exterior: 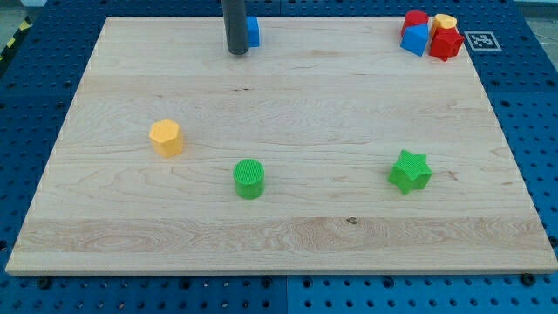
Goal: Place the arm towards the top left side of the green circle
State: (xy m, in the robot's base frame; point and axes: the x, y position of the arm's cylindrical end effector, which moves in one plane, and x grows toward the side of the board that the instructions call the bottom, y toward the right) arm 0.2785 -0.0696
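Observation:
The green circle [248, 179] stands on the wooden board [279, 235], left of centre in the lower half. My tip [237, 52] is near the view's top edge, left of centre, far above the green circle and a little to its left. The dark rod rises out of the frame from there. A blue block [253, 31] sits right behind the rod, partly hidden by it.
A yellow hexagon block [166, 137] lies up and left of the green circle. A green star [410, 171] lies at the right. In the top right corner cluster a red block [415, 19], a blue block [415, 39], a yellow block [445, 22] and a red block [445, 44].

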